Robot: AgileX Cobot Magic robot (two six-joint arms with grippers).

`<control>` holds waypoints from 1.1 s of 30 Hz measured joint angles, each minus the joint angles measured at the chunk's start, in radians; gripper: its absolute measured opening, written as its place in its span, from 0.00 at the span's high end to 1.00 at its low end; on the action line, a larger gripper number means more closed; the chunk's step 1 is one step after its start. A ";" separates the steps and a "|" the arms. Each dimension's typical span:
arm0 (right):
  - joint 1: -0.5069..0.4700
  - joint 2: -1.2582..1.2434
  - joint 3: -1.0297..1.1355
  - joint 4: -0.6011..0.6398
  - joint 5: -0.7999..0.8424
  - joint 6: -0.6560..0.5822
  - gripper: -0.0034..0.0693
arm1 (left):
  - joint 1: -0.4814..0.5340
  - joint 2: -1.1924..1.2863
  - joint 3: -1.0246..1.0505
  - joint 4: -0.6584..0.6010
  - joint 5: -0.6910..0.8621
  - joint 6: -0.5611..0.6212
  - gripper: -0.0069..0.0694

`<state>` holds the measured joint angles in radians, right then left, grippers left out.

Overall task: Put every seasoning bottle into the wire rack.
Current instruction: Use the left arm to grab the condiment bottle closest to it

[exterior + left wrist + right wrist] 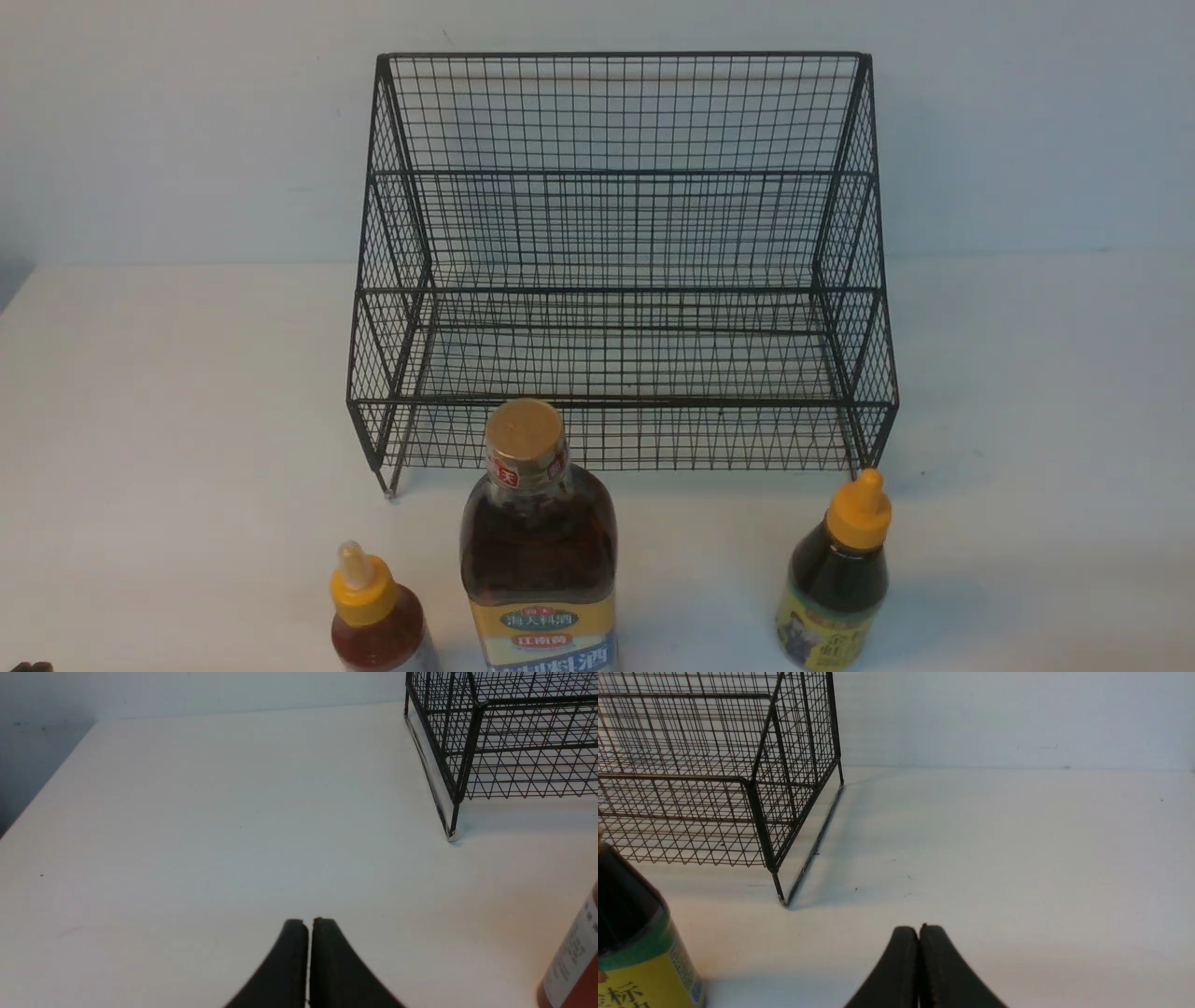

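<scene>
tipping: left gripper [308, 921], closed and empty, could knock over the red bottle [578, 961] near it.
right gripper [919, 928]: closed, empty.

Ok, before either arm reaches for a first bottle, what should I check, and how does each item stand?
1. The wire rack upright, no bottle in it yet: ok.
2. The amber bottle, red bottle and dark bottle upright in front of the rack: ok.
3. The left gripper, fingers open for a grasp: not ok, shut.
4. The right gripper, fingers open: not ok, shut.
5. Both grippers holding nothing: ok.
6. Bottle caps tight: cannot tell.
</scene>
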<state>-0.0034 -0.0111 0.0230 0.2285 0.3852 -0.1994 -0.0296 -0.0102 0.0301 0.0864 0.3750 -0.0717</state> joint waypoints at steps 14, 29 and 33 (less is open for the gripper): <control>0.000 0.000 0.000 0.000 0.000 -0.006 0.96 | 0.000 0.000 0.000 -0.135 -0.001 -0.103 0.92; 0.000 0.000 0.000 0.000 0.000 -0.008 0.96 | -0.003 0.000 -0.042 -0.732 0.040 -0.296 0.92; 0.000 0.000 0.000 0.000 0.000 -0.008 0.96 | -0.010 0.020 -0.232 -0.756 0.221 -0.192 0.92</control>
<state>-0.0034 -0.0111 0.0230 0.2285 0.3852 -0.2074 -0.0396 0.0103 -0.2019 -0.6695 0.5957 -0.2633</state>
